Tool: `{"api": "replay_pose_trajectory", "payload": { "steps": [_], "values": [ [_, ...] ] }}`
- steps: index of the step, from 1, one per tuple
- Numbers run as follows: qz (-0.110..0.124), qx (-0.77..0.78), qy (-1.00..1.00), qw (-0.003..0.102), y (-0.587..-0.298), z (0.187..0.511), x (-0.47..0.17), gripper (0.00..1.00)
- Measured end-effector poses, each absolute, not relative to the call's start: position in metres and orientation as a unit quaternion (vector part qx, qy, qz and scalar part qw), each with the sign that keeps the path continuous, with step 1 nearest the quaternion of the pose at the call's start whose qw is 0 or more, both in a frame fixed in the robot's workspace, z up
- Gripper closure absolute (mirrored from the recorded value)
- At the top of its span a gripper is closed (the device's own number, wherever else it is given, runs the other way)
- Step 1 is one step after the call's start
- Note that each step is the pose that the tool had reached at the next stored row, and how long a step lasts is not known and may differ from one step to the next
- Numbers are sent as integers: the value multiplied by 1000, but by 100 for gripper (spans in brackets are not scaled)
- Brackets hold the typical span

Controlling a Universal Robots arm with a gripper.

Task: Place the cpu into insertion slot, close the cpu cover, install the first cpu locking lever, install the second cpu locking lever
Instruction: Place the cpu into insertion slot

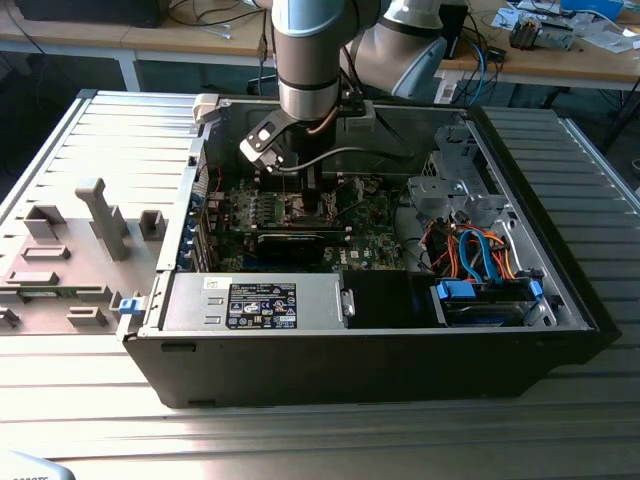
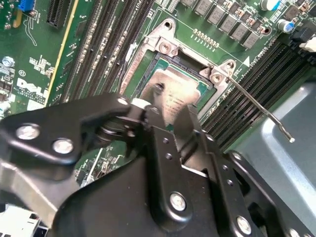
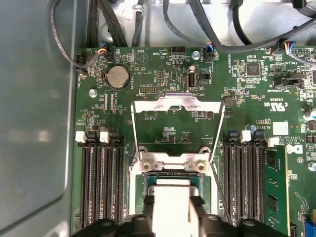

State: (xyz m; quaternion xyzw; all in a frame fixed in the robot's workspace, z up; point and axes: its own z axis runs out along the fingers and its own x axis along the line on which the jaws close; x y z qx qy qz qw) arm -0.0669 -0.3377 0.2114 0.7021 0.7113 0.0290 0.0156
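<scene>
In the exterior view my gripper (image 1: pixel 310 203) reaches down into the open computer case over the green motherboard. The first wrist view shows the cpu (image 3: pixel 171 195), a silvery square, between my two black fingers (image 3: pixel 148 203). It sits level at the insertion slot (image 3: pixel 173 165), and my gripper (image 3: pixel 172 201) is closing on its sides. In the second wrist view the cpu (image 2: pixel 180 91) lies within the slot's metal rim (image 2: pixel 163 47). The cpu cover (image 3: pixel 176 103) stands flipped open beyond the slot. Two thin locking levers (image 3: pixel 134 129) are raised, and one lever (image 2: pixel 256 106) sticks out sideways.
Rows of black memory slots (image 3: pixel 101 182) flank the socket on both sides. A round coin battery (image 3: pixel 117 77) and cables (image 3: pixel 98 29) lie past the cover. The case wall (image 1: pixel 520 190), a drive cage (image 1: pixel 480 300) and a power supply (image 1: pixel 260 305) surround the board.
</scene>
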Motion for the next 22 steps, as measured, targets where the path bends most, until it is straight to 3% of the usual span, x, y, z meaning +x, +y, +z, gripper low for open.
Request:
{"api": "replay_pose_trajectory", "payload": {
  "steps": [6, 22],
  "values": [
    [29, 702, 711, 16, -338, 218, -67, 89],
    [29, 702, 712, 16, -338, 230, -67, 89]
  ]
}}
